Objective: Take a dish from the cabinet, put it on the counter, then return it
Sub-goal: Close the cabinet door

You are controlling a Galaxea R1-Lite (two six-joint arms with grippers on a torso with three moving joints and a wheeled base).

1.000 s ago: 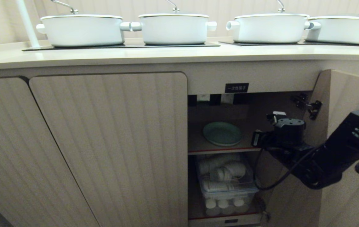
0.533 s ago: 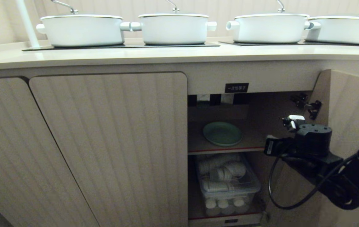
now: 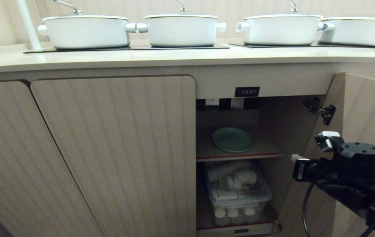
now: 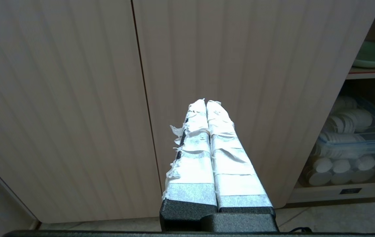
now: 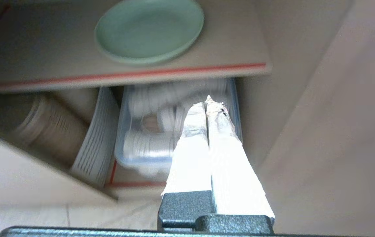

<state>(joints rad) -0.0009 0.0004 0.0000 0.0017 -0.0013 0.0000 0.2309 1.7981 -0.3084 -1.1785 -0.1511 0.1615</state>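
We see our right tool [image 5: 207, 105], fingers pressed together and empty, drawing back and lower from the open cabinet [image 3: 237, 112]. The dish [image 3: 232, 139] sits on the shelf [image 3: 266, 149] ahead of it, seemingly returned.

Open cabinet [image 3: 260, 108] under the worktop [image 3: 174, 59], right of centre in the head view.
The round mint-green dish [image 3: 232, 139] lies on the inner shelf [image 3: 266, 153]; a clear plastic tub [image 3: 240, 194] sits below; four white lidded pots [image 3: 182, 29] line the frame's top.
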